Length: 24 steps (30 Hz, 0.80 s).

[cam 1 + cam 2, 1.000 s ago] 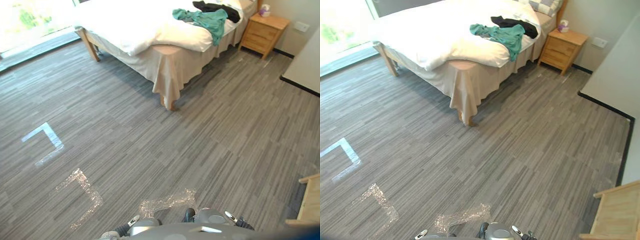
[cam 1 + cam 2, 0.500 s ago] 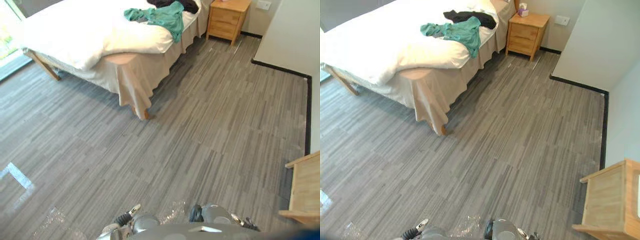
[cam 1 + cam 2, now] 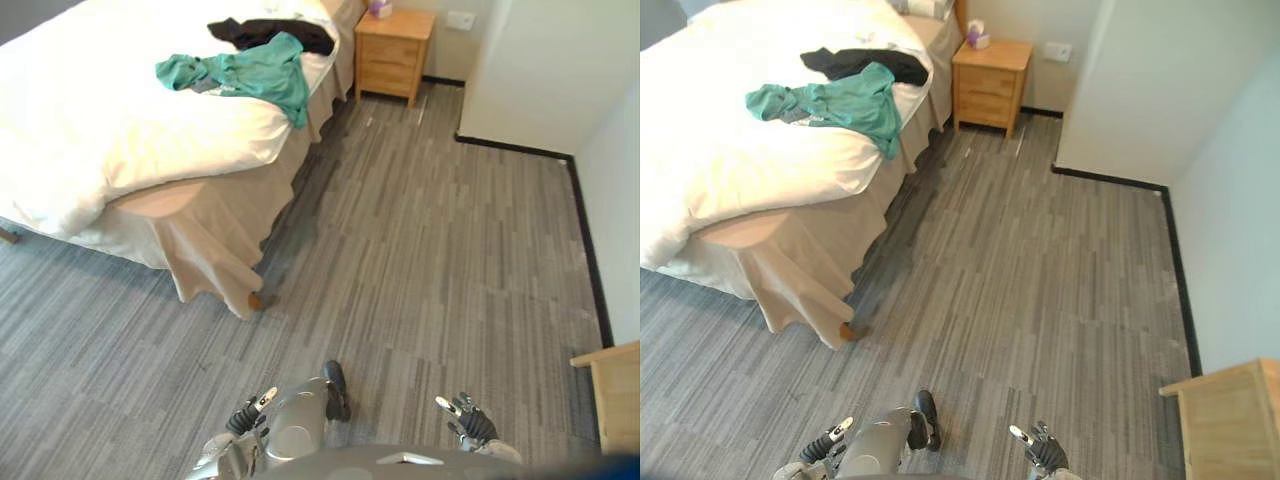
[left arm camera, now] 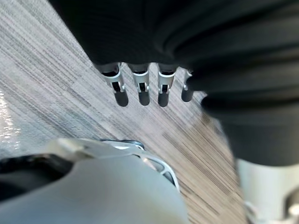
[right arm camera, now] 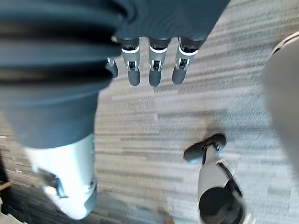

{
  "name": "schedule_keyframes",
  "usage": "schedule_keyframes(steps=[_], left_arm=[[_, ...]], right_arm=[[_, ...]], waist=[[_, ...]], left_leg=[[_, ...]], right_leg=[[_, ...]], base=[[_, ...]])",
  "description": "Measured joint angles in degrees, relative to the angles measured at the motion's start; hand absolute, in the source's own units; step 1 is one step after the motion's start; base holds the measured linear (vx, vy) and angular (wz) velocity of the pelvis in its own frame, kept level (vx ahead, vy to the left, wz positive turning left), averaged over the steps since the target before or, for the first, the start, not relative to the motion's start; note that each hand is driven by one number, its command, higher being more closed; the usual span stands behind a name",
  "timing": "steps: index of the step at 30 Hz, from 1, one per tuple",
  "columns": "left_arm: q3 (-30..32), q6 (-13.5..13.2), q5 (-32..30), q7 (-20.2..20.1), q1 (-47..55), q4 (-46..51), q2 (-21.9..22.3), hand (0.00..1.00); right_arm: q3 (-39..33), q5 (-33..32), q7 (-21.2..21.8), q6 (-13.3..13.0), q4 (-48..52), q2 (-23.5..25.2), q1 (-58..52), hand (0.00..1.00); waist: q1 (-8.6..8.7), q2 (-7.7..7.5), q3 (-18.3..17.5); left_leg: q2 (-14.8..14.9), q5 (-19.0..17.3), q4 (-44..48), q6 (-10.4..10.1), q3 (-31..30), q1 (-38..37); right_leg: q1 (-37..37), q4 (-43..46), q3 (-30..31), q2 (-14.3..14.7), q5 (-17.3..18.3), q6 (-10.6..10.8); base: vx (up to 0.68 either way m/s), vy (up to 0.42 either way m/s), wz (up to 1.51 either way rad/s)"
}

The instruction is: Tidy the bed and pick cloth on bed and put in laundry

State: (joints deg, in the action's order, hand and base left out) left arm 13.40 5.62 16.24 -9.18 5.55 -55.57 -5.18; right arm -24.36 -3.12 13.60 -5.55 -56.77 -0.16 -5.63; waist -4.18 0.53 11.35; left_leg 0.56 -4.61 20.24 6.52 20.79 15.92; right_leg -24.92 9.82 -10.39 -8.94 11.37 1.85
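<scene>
Teal cloth (image 3: 245, 75) and black cloth (image 3: 265, 33) lie at the bed's (image 3: 100, 140) right edge near the head, untouched. Approach step (robot well apart from the bed). Left robot hand (image 4: 139, 86) and right robot hand (image 5: 158, 65) hang with fingers straight, empty. Next move likely: close in, then reach.

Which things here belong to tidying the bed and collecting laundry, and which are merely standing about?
Belong to the job: crumpled teal cloth; crumpled black cloth; bed with rumpled white duvet.
Merely about: light wooden nightstand; small purple-and-white box on it; pale wooden furniture at the right edge.
</scene>
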Motion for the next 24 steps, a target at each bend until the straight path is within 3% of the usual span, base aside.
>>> schedule_keyframes(steps=[1,2,3,4,5,6,8,10,12,15,17,21,22,23,24], left_arm=[[-0.34,0.27,0.03,0.21,0.03,-0.02,-0.04,0.00],[-1.09,0.73,-0.02,0.35,0.06,-0.29,-0.39,0.00],[-2.18,1.06,-0.25,0.31,0.21,-0.70,-1.02,0.00],[-2.71,1.19,-0.90,0.30,0.09,-1.62,-1.63,0.00],[-3.93,1.65,-1.85,0.37,0.00,-2.13,-2.35,0.00],[-4.55,1.79,-2.01,0.40,-0.06,-2.12,-2.45,0.00],[-6.23,2.43,-1.96,0.42,0.00,-2.07,-2.38,0.00],[-6.70,3.23,-1.83,0.41,-0.95,-1.96,-2.35,0.00],[-6.76,4.20,-1.67,0.59,-2.97,-1.94,-1.93,0.00],[-6.56,4.30,-1.84,0.84,-4.64,-1.67,0.71,0.00],[-4.79,4.53,-1.87,1.15,-4.18,-1.63,1.20,0.00],[-0.21,4.82,-2.07,2.96,-1.76,-0.06,1.62,0.00],[1.01,4.45,-2.23,3.21,-0.36,0.81,1.76,0.00],[2.45,3.99,-2.33,3.23,0.59,0.85,2.77,0.00],[3.42,3.71,-2.37,3.22,0.71,0.98,3.00,0.00]], right_arm=[[-1.13,0.04,0.02,0.57,-0.26,-0.06,0.93,0.00],[-2.76,0.04,-0.09,0.90,-0.73,-0.20,1.56,0.00],[-3.77,0.02,-0.14,0.95,-1.54,-0.49,1.85,0.00],[-4.58,0.01,-0.17,1.10,-2.58,-0.82,2.28,0.00],[-5.51,-0.01,-0.14,1.33,-4.11,-1.37,2.74,0.00],[-6.15,-0.01,-0.11,1.52,-4.69,-1.66,2.74,0.00],[-6.31,-0.07,0.17,1.84,-4.61,-2.51,1.40,0.00],[-6.33,-0.53,1.13,1.77,-3.71,-2.06,-1.18,0.00],[-7.26,-0.78,2.06,1.61,-3.51,-0.99,-2.93,0.00],[-8.73,-1.28,2.55,0.13,-2.59,1.13,-4.26,0.00],[-7.70,-1.30,3.19,-1.36,-2.55,1.43,-4.48,0.00],[-2.77,-1.14,3.32,-3.66,-1.95,1.20,-4.88,0.00],[-1.00,-1.14,3.28,-3.66,-0.83,1.10,-4.86,0.00],[0.85,-1.07,3.01,-3.37,0.27,-0.17,-4.36,0.00],[1.75,-1.07,2.74,-3.09,0.74,-0.34,-4.03,0.00]], waist=[[-0.21,-0.22,-0.13],[-0.10,-0.57,-0.28],[-0.16,-1.11,-0.65],[0.00,-1.59,-0.87],[0.32,-1.88,-0.91],[0.64,-1.75,-0.87],[1.55,-0.83,-1.13],[2.40,-0.17,-1.28],[3.27,-0.97,-1.18],[3.33,-1.46,-1.23],[3.36,-1.77,-1.13],[3.12,-2.54,-1.03],[3.14,-2.96,-1.41],[3.18,-1.57,-1.94],[3.05,-1.62,-2.34]], left_leg=[[-1.17,-1.61,-0.13,0.24,-0.07,-1.57],[-2.53,-3.35,-0.17,0.84,-0.44,-3.56],[-3.59,-4.68,-0.61,1.09,-0.68,-5.19],[-4.64,-5.23,-1.68,0.90,-0.91,-7.22],[-5.83,-5.21,-4.28,0.67,-1.66,-10.88],[-6.20,-5.14,-5.65,0.57,-2.28,-12.77],[-6.74,-4.78,-11.23,0.00,-4.16,-19.50],[-6.81,-4.82,-14.32,-0.38,-7.13,-24.12],[-6.86,-4.98,-15.16,-0.69,-11.90,-27.50],[-6.81,-6.34,-15.16,-2.08,-18.79,-30.78],[-6.62,-8.04,-14.10,-3.23,-21.96,-32.57],[-5.02,-14.17,-8.20,-7.15,-22.94,-34.65],[-4.32,-15.98,-6.56,-8.34,-22.87,-35.12],[-2.27,-16.96,-3.70,-8.74,-22.60,-34.55],[-1.68,-16.86,-0.73,-8.65,-22.16,-33.10]], right_leg=[[0.35,3.09,0.92,-1.03,-2.35,0.71],[1.54,8.83,1.98,-2.31,-4.53,2.76],[4.22,16.49,2.41,-3.77,-6.62,6.09],[8.04,25.69,3.44,-4.85,-8.72,8.72],[14.06,38.69,3.96,-5.26,-8.11,9.62],[16.69,43.58,3.52,-5.29,-7.22,8.77],[25.49,52.96,-0.82,-5.32,-3.32,4.56],[32.44,50.58,-4.50,-5.41,-0.09,4.07],[36.05,38.96,-6.42,-5.22,1.81,4.70],[36.43,16.50,-3.45,-3.43,-1.28,3.03],[36.26,11.41,-0.12,-2.84,-4.10,1.34],[34.49,12.48,-0.06,-1.65,-7.39,-1.33],[34.09,14.06,-1.08,-1.00,-6.81,-0.84],[34.04,16.69,-2.96,-0.42,-4.19,-1.05],[34.01,17.07,-3.41,-0.07,-2.41,-1.00]], base=[[0.41,0.235,0.19],[0.46,0.256,0.21],[0.35,0.188,0.17],[0.37,0.189,0.09],[0.23,0.116,0.08],[0.28,0.142,0.17],[0.30,0.123,0.39],[0.31,0.068,0.72],[0.29,-0.022,1.05],[0.47,-0.093,1.26],[0.43,-0.159,1.09],[0.41,-0.215,0.79],[0.53,-0.357,0.59],[0.43,-0.312,0.42],[0.42,-0.341,0.41]])
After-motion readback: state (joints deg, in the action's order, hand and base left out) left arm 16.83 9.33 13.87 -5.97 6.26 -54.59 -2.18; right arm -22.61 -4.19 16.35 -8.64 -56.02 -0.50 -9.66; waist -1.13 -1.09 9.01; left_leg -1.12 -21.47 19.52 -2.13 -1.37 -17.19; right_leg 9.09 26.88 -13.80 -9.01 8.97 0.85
